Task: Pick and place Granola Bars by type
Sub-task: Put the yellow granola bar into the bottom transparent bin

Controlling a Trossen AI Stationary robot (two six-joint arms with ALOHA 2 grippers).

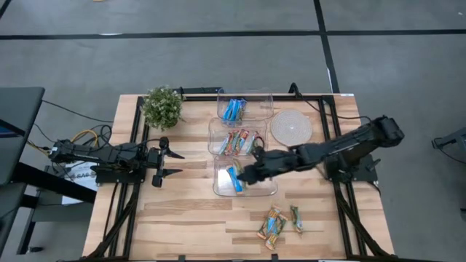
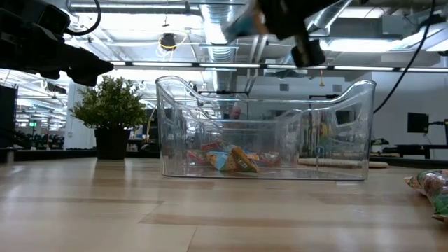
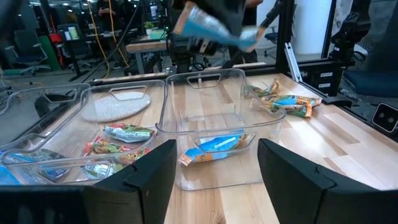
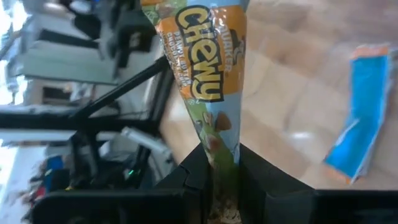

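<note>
right gripper (image 1: 244,175) pinches a tan-orange bar (image 4: 202,68) by one end over the nearest tub (image 1: 269,191), apparently to drop it; left gripper (image 1: 172,164) waits spread.

The right gripper (image 1: 244,175) reached inward, fingers pinched shut; the left gripper (image 1: 177,164) waited, fingers spread wide.

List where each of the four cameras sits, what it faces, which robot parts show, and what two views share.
High: overhead, straight down on the table; both arms, left gripper open, idle.
Low: table height, facing the nearest clear tub; arms enter from above.
Left wrist: on the left arm, facing the three tubs; own fingers low in the picture.
Right wrist: on the right arm; right gripper clamps a tan-orange bar.
Shared: left wrist and right wrist both show the bar lying in the nearest tub.
</note>
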